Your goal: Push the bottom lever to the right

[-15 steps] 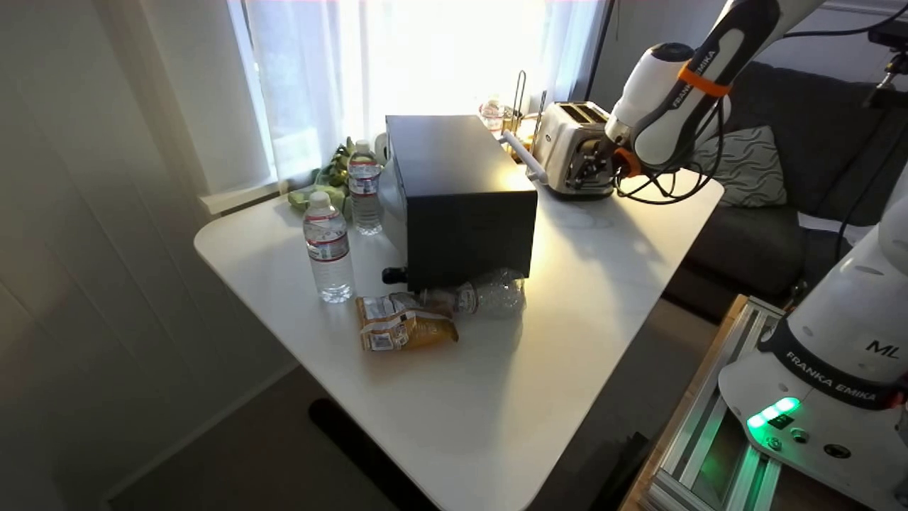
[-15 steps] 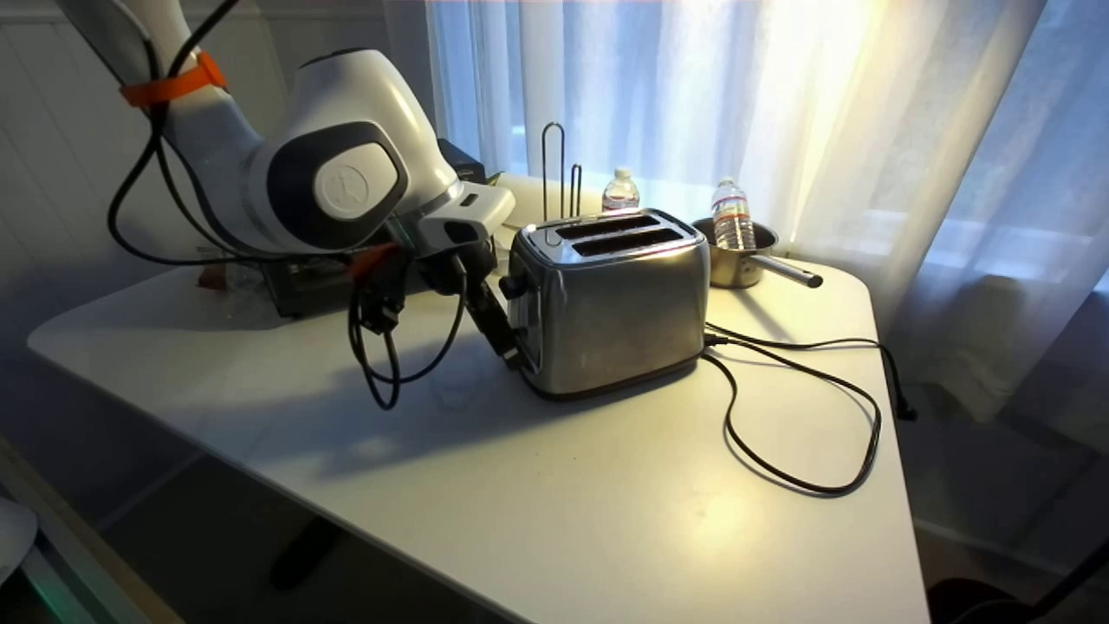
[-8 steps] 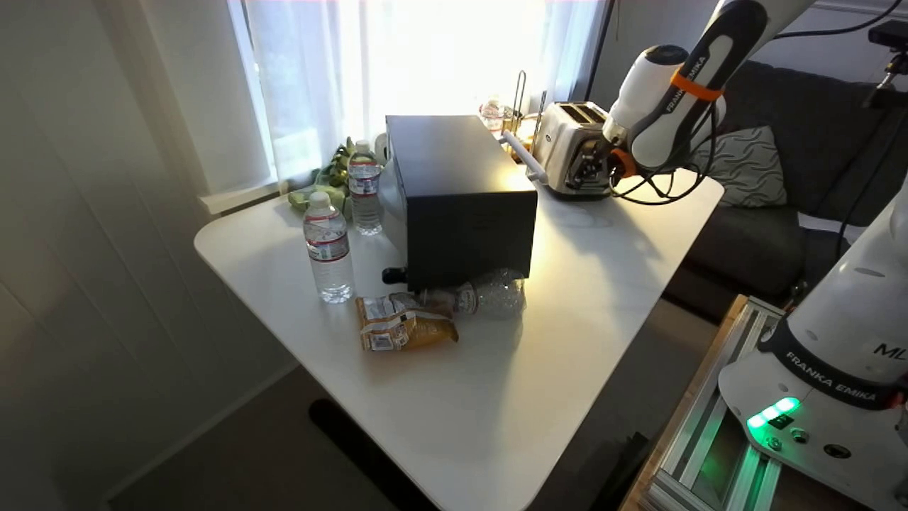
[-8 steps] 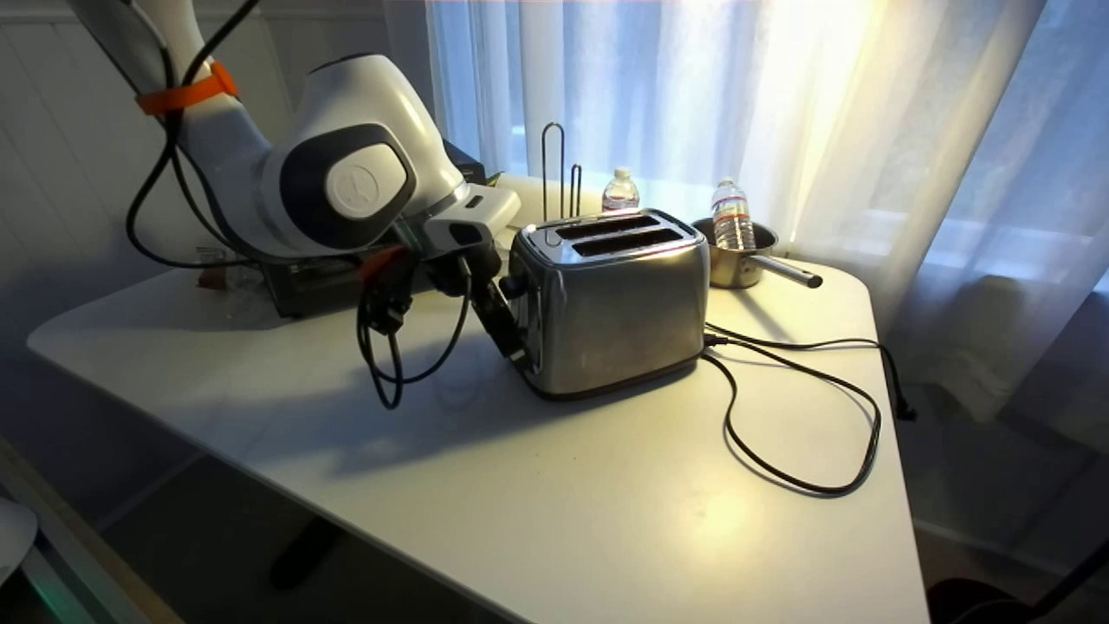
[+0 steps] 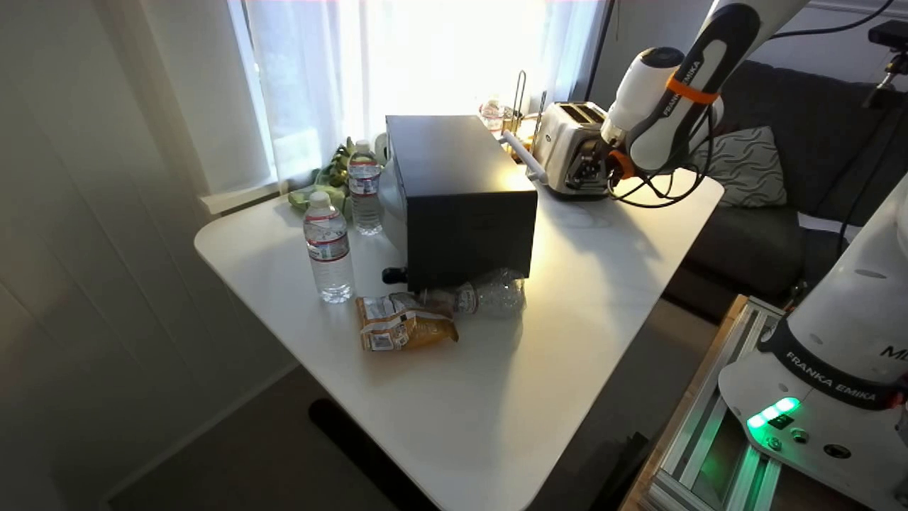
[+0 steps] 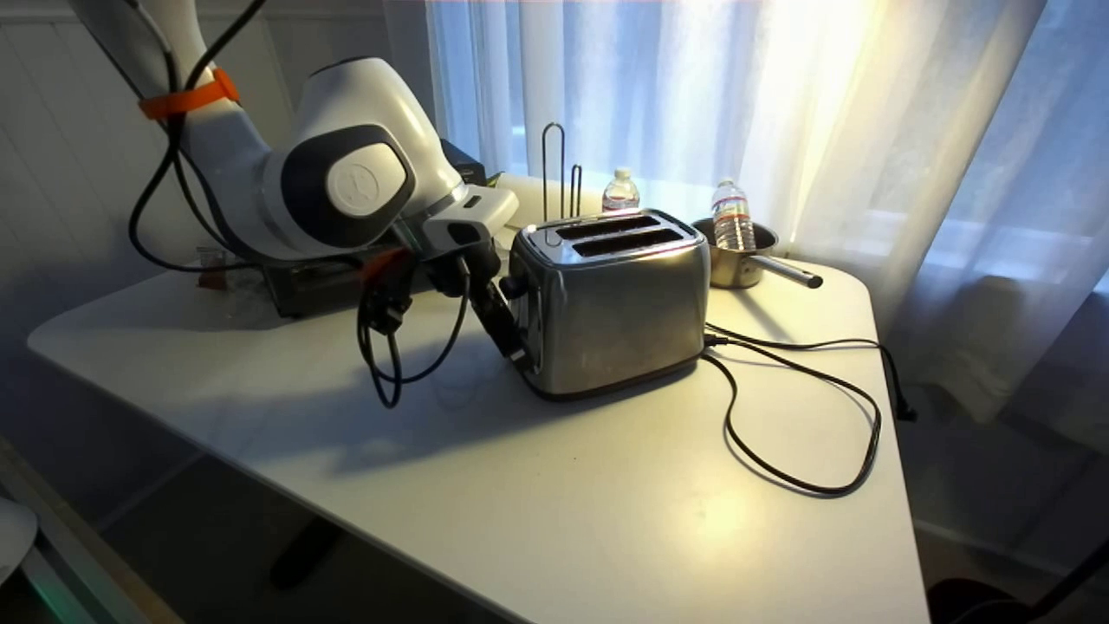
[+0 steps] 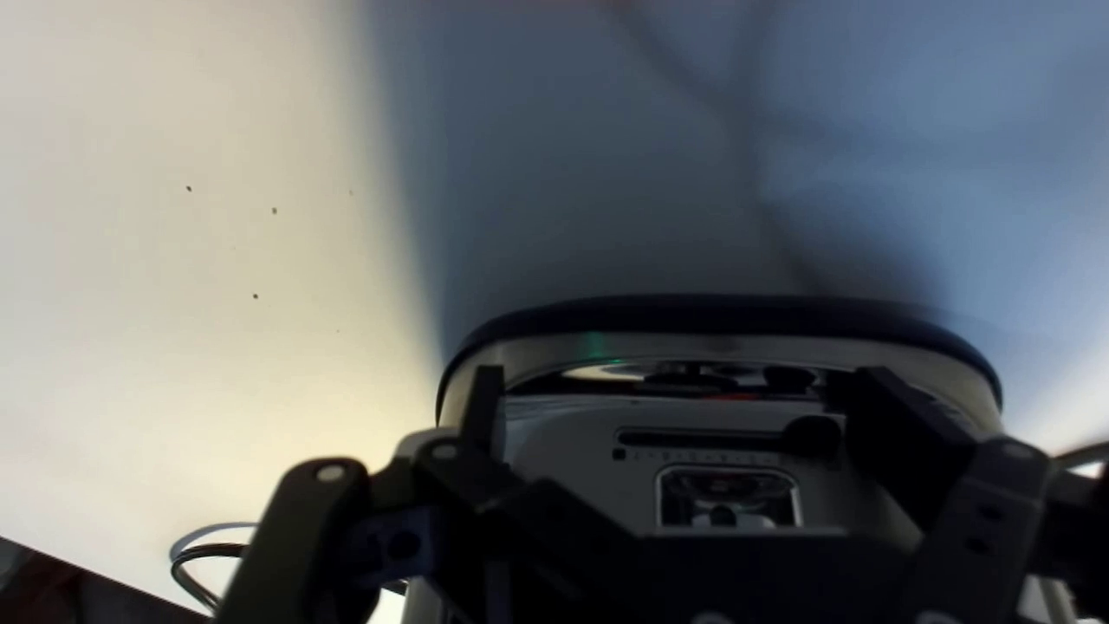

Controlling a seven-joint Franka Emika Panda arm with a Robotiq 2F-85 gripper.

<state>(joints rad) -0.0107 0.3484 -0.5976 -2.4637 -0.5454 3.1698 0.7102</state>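
Where the bottom lever (image 7: pixel 812 436) sits: at the right-hand end of its track (image 7: pixel 693 438) in the wrist view, low on the front of the toaster (image 6: pixel 619 321).
Toaster: one, steel, upright on the table (image 6: pixel 537 485), visible in both exterior views.
Gripper (image 7: pixel 678 375): spread wide, pinching nothing; from where I stand, angled down at the toaster's front.
Fingers (image 7: pixel 901 429): one toward each end of the track; the right-hand one in the wrist view is against the lever or just beside it, which I cannot tell.
Lever, step in hand: by my reckoning, the set-up for the push, with the run of track not yet travelled.
Lever, way to go: probably leftward in the wrist view, since the marks by the track look inverted and the free run lies there.
Finger, next move: calls for a level sideways sweep, pressing the lever's outer side, tip held at track height.
Toaster, caution: a hard shove may turn it; too shallow a contact may slip off.
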